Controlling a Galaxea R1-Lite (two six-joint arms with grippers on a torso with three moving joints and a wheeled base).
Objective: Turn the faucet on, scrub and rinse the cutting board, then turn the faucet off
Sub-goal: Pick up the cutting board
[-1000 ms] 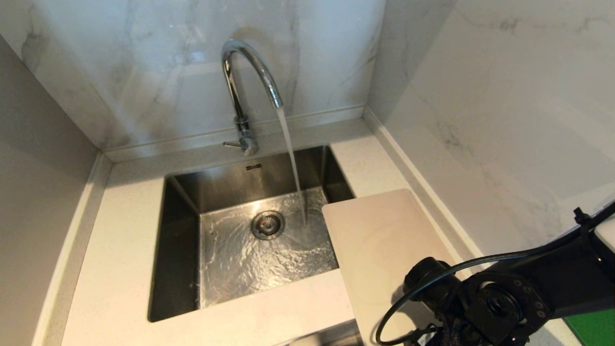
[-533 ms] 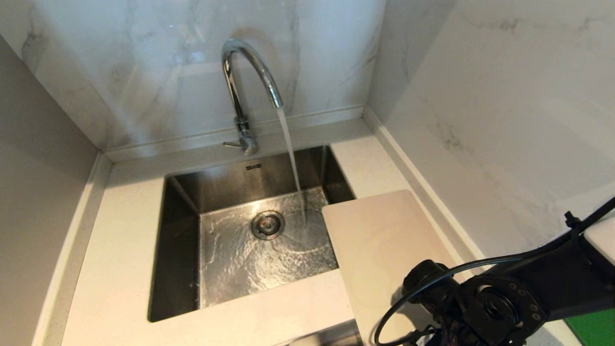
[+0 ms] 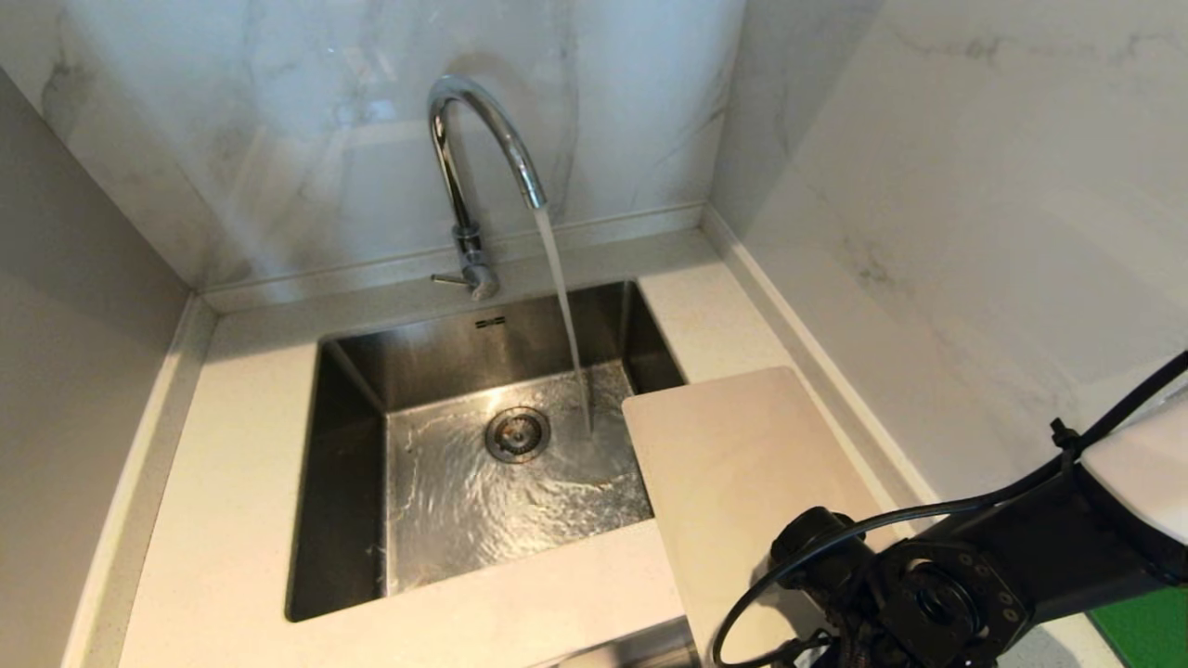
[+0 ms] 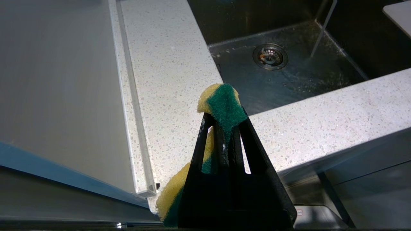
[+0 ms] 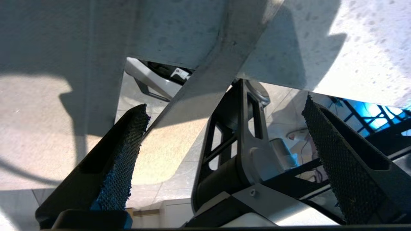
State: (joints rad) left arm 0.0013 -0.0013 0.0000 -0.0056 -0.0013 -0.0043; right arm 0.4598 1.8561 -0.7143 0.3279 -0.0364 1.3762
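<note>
The left gripper [image 4: 224, 128] is parked high, off the near left corner of the sink [image 3: 353, 390], out of the head view. Its jaws are clamped narrow on a yellow-and-green sponge [image 4: 223, 104], which protrudes beyond the fingertips. Ahead of this gripper lies bare speckled surface [image 4: 167, 80]; beyond that, the sink basin with its drain [image 4: 269, 56].

The faucet [image 3: 478, 148] stands behind the sink, well beyond both grippers. Its water stream [image 3: 564, 306] falls into the basin just left of the cutting board [image 3: 742, 482].

The right arm [image 3: 965, 584] enters from the lower right and reaches across the near end of the cutting board. The right gripper [image 5: 224, 128] stands at its widest, nothing between the pads [image 5: 324, 147]; the board's near edge [image 5: 199, 86] runs across just ahead of them. The board's far left corner overhangs the sink; its right edge lies close to the wall [image 3: 974, 232].
</note>
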